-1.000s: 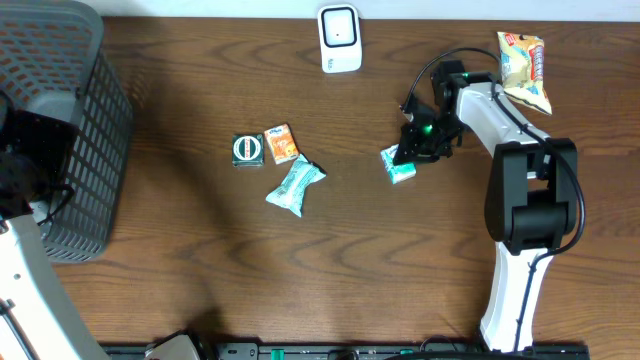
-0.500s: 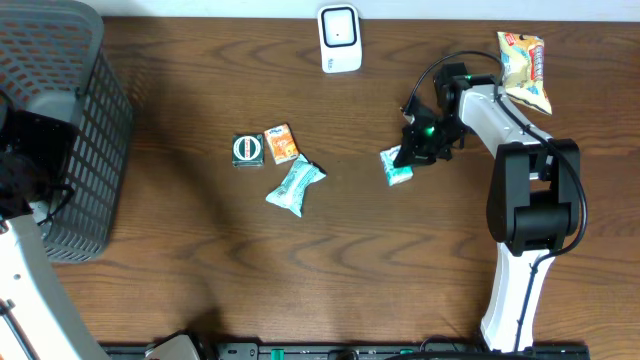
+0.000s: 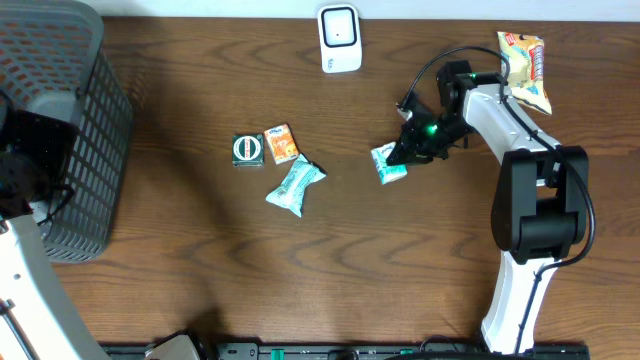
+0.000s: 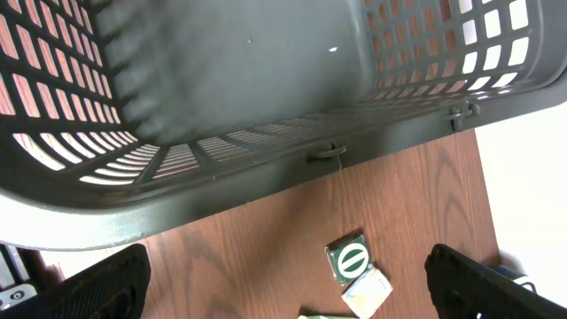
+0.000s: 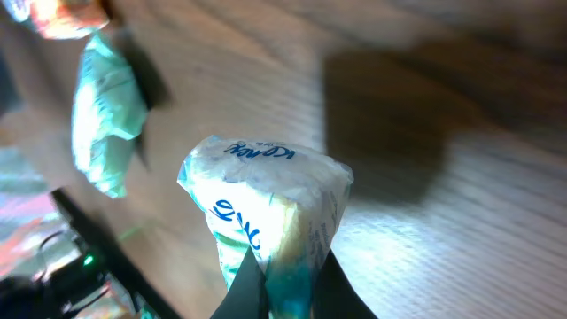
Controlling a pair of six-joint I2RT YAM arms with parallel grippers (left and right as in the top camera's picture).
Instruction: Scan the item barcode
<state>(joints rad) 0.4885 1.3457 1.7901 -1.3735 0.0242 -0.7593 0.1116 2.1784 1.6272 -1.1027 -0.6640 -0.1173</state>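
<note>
One small teal-and-white packet [image 3: 389, 166] is sitting pinched in the clenched right end effector [image 3: 403, 154], right of centre on the desk [image 3: 200, 280]; whether it is touching the wood is not showing. The left end effector [image 4: 288, 288] is hanging wide open and empty by the basket [image 3: 70, 120]. The step is probably carrying the packet to the scanner [image 3: 339, 38] at the far edge. Doing it well is depending on lifting clear, turning the barcode face toward the scanner window and holding steady, since the thin wrapper is likely flexing. The barcode itself is not showing.
</note>
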